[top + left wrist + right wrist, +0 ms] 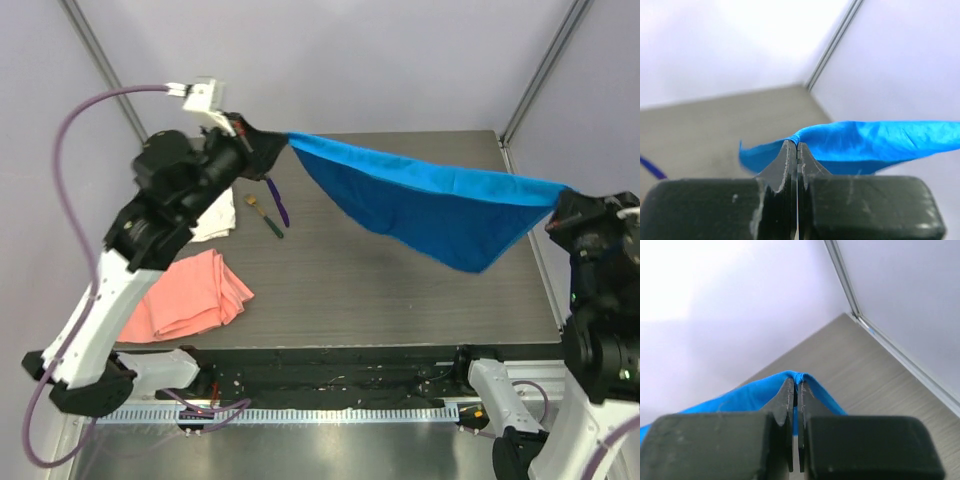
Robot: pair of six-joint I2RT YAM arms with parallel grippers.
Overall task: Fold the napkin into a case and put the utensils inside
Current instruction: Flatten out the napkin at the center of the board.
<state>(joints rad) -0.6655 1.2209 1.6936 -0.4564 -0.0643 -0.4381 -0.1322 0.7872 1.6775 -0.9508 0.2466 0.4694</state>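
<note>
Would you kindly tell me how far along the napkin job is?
Done: the napkin is lifted off the table. In hand: the left gripper and right gripper each pinch a corner, stretching it in the air. Left: folding it, then inserting the utensils lying on the table.

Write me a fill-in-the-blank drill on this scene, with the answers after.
The left fingers and right fingers each pinch an end of the ____ napkin, stretched between them. ____ utensils lie on the table. The cloth nearest them is ____.
Missing: blue; two; white.
</note>
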